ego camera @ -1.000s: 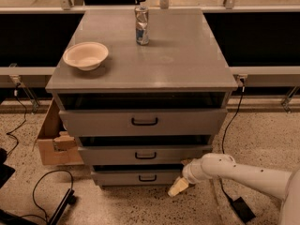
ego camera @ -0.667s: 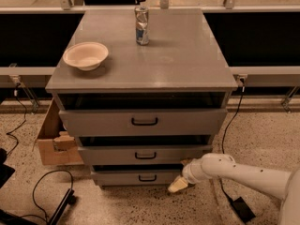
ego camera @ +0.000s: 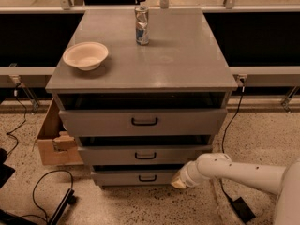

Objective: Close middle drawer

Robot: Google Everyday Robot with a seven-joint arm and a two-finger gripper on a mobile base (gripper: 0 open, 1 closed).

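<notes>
The grey cabinet point(ego camera: 140, 64) has three drawers, all slightly pulled out. The middle drawer point(ego camera: 108, 154) has a low flat grey front and a small black centre handle point(ego camera: 145, 155). The top drawer point(ego camera: 93, 122) sticks out furthest, and the bottom drawer point(ego camera: 117, 177) sits below. My gripper point(ego camera: 179, 181) is on the end of the white arm point(ego camera: 234, 171), low at the right, next to the bottom drawer's right end and just under the middle drawer's right corner.
A cream bowl point(ego camera: 86, 55) and a drinks can point(ego camera: 141, 25) stand on the cabinet top. A cardboard box point(ego camera: 51, 142) sits on the floor at the cabinet's left. Black cables point(ego camera: 42, 196) lie at the lower left, and a cable with a power brick point(ego camera: 242, 209) at the right.
</notes>
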